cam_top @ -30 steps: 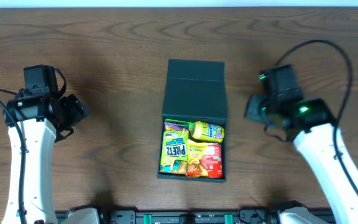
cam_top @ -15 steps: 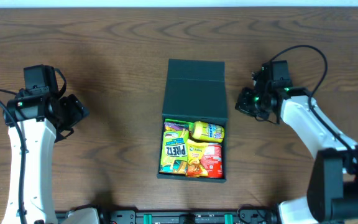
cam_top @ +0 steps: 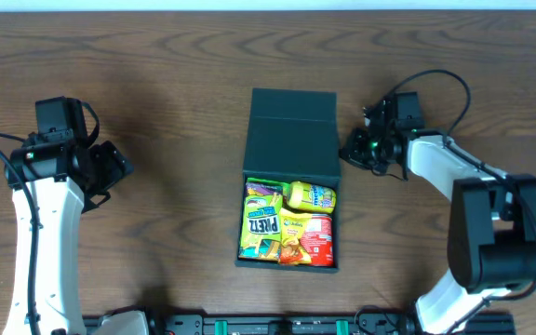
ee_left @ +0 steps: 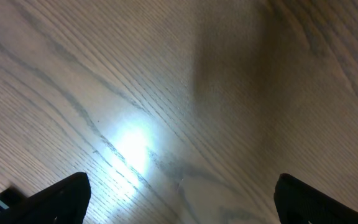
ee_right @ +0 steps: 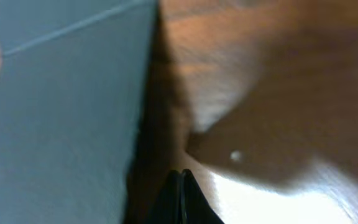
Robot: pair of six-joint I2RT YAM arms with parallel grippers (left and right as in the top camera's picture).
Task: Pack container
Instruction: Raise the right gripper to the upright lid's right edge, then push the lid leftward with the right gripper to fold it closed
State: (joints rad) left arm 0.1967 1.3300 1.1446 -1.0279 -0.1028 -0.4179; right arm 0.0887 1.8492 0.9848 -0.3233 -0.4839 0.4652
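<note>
Two arms beside an open container (cam_top: 291, 140) of snack packets (cam_top: 287, 223).
Container sits midway between the counter's (cam_top: 156, 56) left and right edges, opened toward the far edge. Right gripper (cam_top: 352, 154), fingers pressed together, lies just beside the container's right side. Left gripper (ee_left: 179, 199), fingers spread apart, hovers near the left edge.

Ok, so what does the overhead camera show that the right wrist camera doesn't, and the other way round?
Only the overhead view shows the snack packets filling the open container, and the left tool far off to its side. Only the right wrist view shows the right tool up close, its fingers pressed together near the lid's edge. Both show the dark lid lying flat and the wooden table.
</note>
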